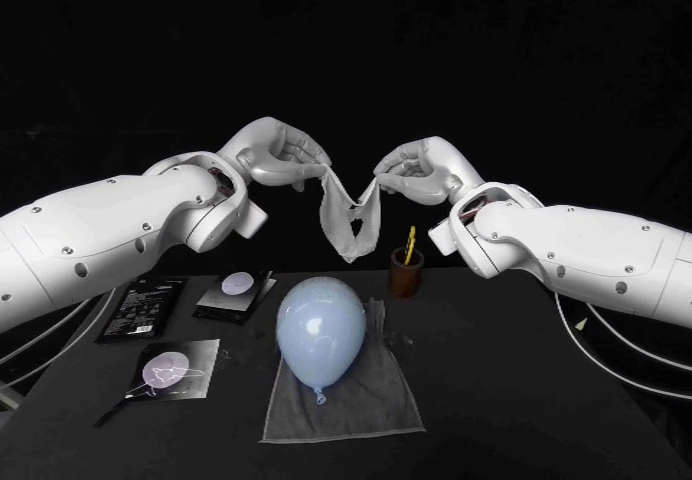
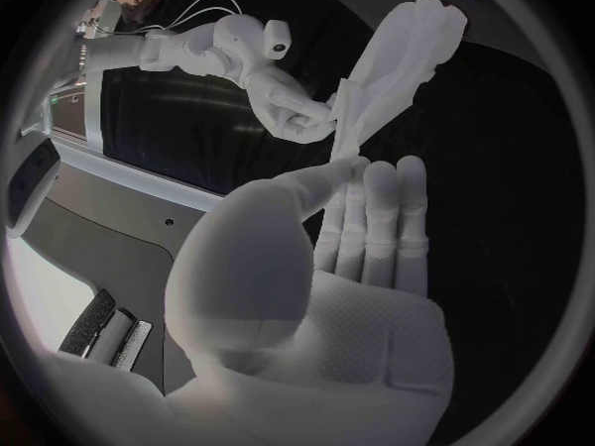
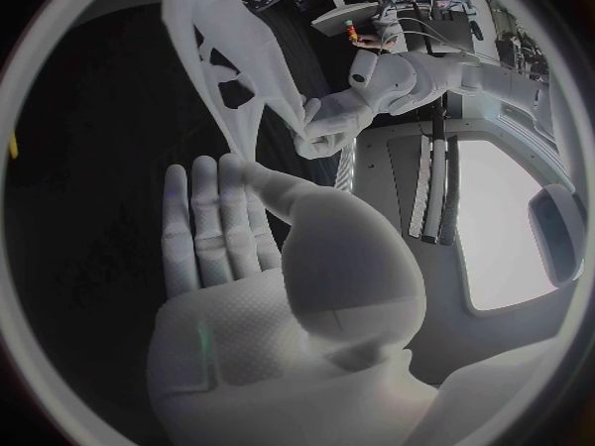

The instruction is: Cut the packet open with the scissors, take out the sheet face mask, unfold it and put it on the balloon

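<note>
Nearest us on the black counter [image 1: 519, 400], a grey cloth [image 1: 346, 410] lies flat. A pale blue balloon [image 1: 320, 330] rests on it, knot toward us and rounded end pointing away.

To the left of the cloth, a pale lilac object [image 1: 173, 370] sits on a dark sheet; we cannot tell what it is. Farther back on that side lies a flat black packet [image 1: 144, 305]. Beside the packet is another dark flat packet with a small pale round shape on it. Behind the balloon, slightly to the right, stands a brown cup [image 1: 408, 275] with a yellow stick in it.

Beyond and above all this, both arms are raised and hold the white mask [image 1: 346, 220] in the air between them, well clear of the counter and above the balloon's far end. The left hand [image 1: 281, 155] pinches one upper corner between thumb and fingertips, and the right hand [image 1: 411, 165] pinches the other in the same way. The two hands are near each other but do not touch. The mask hangs down from them in a narrow V, partly opened, with its lower part bunched in folds. In the right wrist view we can see cut-out holes in the sheet.
</note>
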Robot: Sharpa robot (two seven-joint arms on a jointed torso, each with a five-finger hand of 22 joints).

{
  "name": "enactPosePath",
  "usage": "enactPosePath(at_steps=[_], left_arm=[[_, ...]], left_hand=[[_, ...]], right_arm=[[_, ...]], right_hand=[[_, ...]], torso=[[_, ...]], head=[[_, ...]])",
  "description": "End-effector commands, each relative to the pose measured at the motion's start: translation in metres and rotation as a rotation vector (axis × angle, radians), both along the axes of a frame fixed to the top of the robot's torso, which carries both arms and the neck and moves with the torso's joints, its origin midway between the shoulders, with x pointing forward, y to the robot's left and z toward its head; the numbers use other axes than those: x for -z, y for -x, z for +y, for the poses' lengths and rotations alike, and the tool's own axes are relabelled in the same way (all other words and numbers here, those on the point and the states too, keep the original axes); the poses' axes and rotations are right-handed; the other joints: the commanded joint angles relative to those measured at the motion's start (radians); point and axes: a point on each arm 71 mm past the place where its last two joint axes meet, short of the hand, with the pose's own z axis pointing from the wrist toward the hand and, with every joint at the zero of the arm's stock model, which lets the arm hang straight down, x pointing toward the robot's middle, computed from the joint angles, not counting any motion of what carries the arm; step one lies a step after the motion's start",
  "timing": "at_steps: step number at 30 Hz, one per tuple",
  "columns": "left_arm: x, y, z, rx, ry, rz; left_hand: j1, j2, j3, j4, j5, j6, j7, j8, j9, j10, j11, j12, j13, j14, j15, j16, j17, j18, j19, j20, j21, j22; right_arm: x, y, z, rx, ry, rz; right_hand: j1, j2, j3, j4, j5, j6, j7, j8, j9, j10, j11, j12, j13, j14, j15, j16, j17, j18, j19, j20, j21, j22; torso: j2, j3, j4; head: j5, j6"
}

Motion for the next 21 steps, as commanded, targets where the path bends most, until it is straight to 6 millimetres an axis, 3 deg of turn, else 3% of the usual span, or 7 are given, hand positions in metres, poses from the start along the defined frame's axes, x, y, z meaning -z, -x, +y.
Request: enactPosePath(at_steps=[1,2,3,6,10,17,21], left_arm=[[0.005,0.001,0.001,0.024,-0.022,0.012],[0.006,0.002,0.001,0.029,-0.025,0.015],[0.005,0.003,0.000,0.030,-0.020,0.012],[-0.002,0.002,0.001,0.021,0.030,0.004],[-0.001,-0.003,0.004,0.005,0.038,0.034],[-0.003,-0.004,0.006,-0.011,0.061,0.040],[-0.006,-0.004,0.011,-0.026,0.091,0.039]], left_hand=[[-0.001,0.009,0.002,-0.004,0.001,0.007,0.002,-0.003,0.069,0.008,-0.002,-0.005,0.002,0.008,-0.003,-0.005,-0.001,0.015,0.003,-0.002,0.003,-0.001],[-0.002,0.009,0.001,-0.003,0.001,0.007,0.003,-0.003,0.070,0.009,-0.002,-0.005,0.002,0.008,-0.003,-0.006,-0.001,0.015,0.003,-0.002,0.002,-0.002],[-0.003,0.010,0.001,-0.002,0.001,0.008,0.004,-0.003,0.070,0.009,-0.002,-0.006,0.002,0.007,-0.002,-0.008,-0.002,0.015,0.002,-0.002,0.001,-0.003],[0.001,0.013,0.005,-0.005,0.001,0.005,0.004,-0.006,0.070,0.007,-0.001,-0.008,0.002,0.009,-0.003,-0.010,-0.002,0.016,0.004,-0.002,0.000,-0.004],[0.000,0.013,0.004,-0.005,0.001,0.005,0.004,-0.007,0.071,0.008,-0.001,-0.008,0.003,0.011,-0.003,-0.010,-0.002,0.016,0.005,-0.002,0.001,-0.004],[-0.001,0.014,0.004,-0.004,0.001,0.004,0.005,-0.008,0.071,0.007,-0.001,-0.009,0.003,0.013,-0.003,-0.009,-0.002,0.015,0.006,-0.002,0.002,-0.004],[-0.001,0.015,0.005,-0.004,0.001,0.004,0.006,-0.009,0.071,0.007,0.000,-0.009,0.003,0.014,-0.002,-0.009,-0.002,0.015,0.007,-0.002,0.002,-0.004]], right_arm=[[0.000,-0.001,-0.004,-0.011,-0.016,0.020],[0.001,-0.002,-0.004,-0.018,-0.008,0.033],[0.003,-0.002,-0.004,-0.024,-0.005,0.040],[0.010,-0.001,-0.006,-0.029,-0.013,0.074],[0.014,-0.005,-0.014,0.002,-0.042,0.113],[0.017,-0.005,-0.018,0.020,-0.062,0.135],[0.019,-0.003,-0.021,0.025,-0.065,0.145]], right_hand=[[0.011,0.000,0.006,0.001,0.004,0.009,-0.001,0.010,0.125,0.006,-0.001,-0.002,0.001,0.005,-0.001,-0.005,-0.001,0.015,0.000,-0.006,0.006,0.002],[0.010,0.000,0.006,0.002,0.004,0.009,0.000,0.009,0.125,0.006,-0.001,-0.002,0.000,0.005,-0.001,-0.005,-0.002,0.014,0.000,-0.006,0.006,0.002],[0.007,0.000,0.005,0.005,0.004,0.009,0.000,0.009,0.125,0.006,0.000,-0.002,0.000,0.006,0.001,-0.005,-0.002,0.014,0.000,-0.006,0.006,0.002],[0.005,0.002,0.005,0.007,0.004,0.007,0.001,0.008,0.125,0.005,0.001,-0.004,0.000,0.004,0.002,-0.007,-0.003,0.014,-0.003,-0.005,0.006,0.003],[0.005,0.003,0.006,0.008,0.004,0.006,0.001,0.008,0.125,0.004,0.001,-0.004,0.000,0.004,0.002,-0.007,-0.004,0.014,-0.003,-0.004,0.006,0.003],[0.003,0.003,0.005,0.010,0.004,0.005,0.002,0.007,0.125,0.004,0.002,-0.005,-0.001,0.004,0.003,-0.008,-0.004,0.014,-0.004,-0.004,0.005,0.003],[0.001,0.003,0.005,0.012,0.004,0.004,0.002,0.007,0.125,0.003,0.002,-0.006,-0.001,0.003,0.003,-0.009,-0.005,0.014,-0.006,-0.004,0.005,0.003]], torso=[[-0.003,0.0026,0.0041],[-0.008,0.0034,0.0061],[-0.010,0.0034,0.0040],[-0.003,-0.0043,-0.0045],[-0.011,-0.0005,0.0025],[-0.011,-0.0018,-0.0025],[-0.012,-0.0021,-0.0022]], head=[[-0.003,0.015],[-0.003,0.008],[0.000,0.007],[0.000,0.017],[-0.001,0.014],[-0.003,0.018],[-0.008,0.021]])
